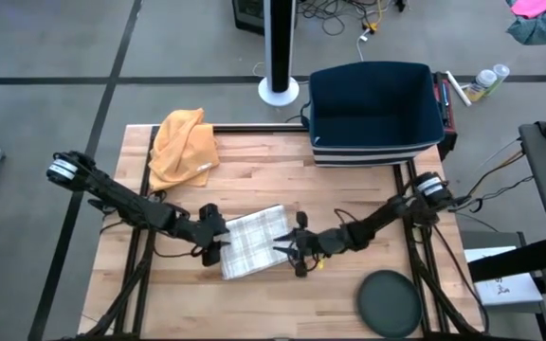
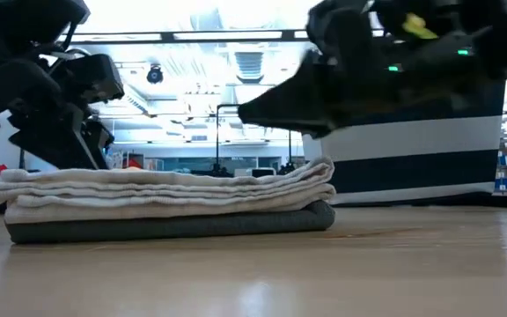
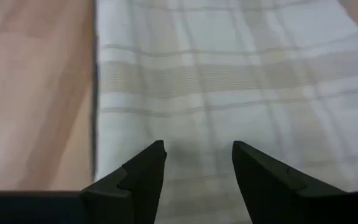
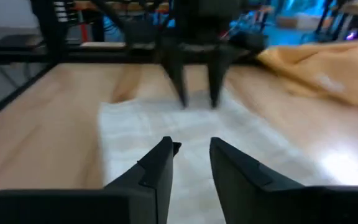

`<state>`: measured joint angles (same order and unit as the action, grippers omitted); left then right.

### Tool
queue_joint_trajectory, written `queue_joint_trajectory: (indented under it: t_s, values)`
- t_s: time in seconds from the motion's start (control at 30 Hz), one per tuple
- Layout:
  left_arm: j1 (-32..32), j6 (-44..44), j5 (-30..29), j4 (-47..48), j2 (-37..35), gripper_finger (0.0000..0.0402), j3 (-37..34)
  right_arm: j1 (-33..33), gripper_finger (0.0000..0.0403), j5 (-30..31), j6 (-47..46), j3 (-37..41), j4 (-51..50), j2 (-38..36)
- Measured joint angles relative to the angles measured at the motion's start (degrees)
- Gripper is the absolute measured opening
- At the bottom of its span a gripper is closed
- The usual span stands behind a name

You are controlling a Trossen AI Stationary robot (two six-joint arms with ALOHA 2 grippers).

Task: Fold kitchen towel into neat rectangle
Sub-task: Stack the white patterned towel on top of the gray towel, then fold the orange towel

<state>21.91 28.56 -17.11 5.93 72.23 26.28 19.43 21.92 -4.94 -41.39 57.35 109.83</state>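
Left gripper (image 1: 212,248) down at the left edge of the folded towel (image 1: 254,241), fingers spread with a clear gap between them, nothing pinched. Seen through the left wrist view as two dark fingers (image 3: 143,177) apart over the plaid cloth (image 3: 229,93), tips just above or on the fabric; cannot tell which. Bare wood of the table (image 3: 36,87) beside the towel's straight edge there.

Right gripper (image 1: 297,248) at the towel's opposite, right edge, facing the left one across the cloth. Fingers (image 4: 160,168) parted by a narrow gap in the right wrist view, empty between them, pointing over the pale towel (image 4: 166,127) toward the other gripper (image 4: 196,81) at the far side.

Towel lying near the middle of the table (image 1: 349,180), toward the front, folded into a compact rectangle, slightly turned against the table's edges. From the low view, stacked in several flat layers (image 2: 165,198), a darker layer at the bottom, resting on the wood, with the arms dark and close above each end.

Crumpled orange cloth (image 1: 184,144) at the back left of the table, well apart from the towel. Dark blue bin (image 1: 375,114) at the back right. Round dark plate (image 1: 390,303) at the front right corner.
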Motion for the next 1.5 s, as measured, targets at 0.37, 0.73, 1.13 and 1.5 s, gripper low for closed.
queue_joint_trajectory:
  t_s: [0.37,0.73,1.13,1.5]
  values:
    - [0.15,2.47,-4.50,-0.04,-0.01,0.0182,1.05,1.79,0.0069,3.65,-8.79,0.52,11.44,12.58]
    - [-0.27,-2.58,-11.37,16.46,-5.70,0.0170,13.97,5.44,0.0068,9.03,3.07,0.44,-2.55,-8.49]
    - [-1.54,0.19,-42.88,26.60,-7.28,0.0157,19.87,7.09,0.0046,19.19,3.27,0.08,-5.81,-8.21]
    - [-27.44,6.48,-21.22,30.12,-5.98,0.0153,19.17,8.43,0.0057,22.22,0.34,-0.59,0.61,-1.80]
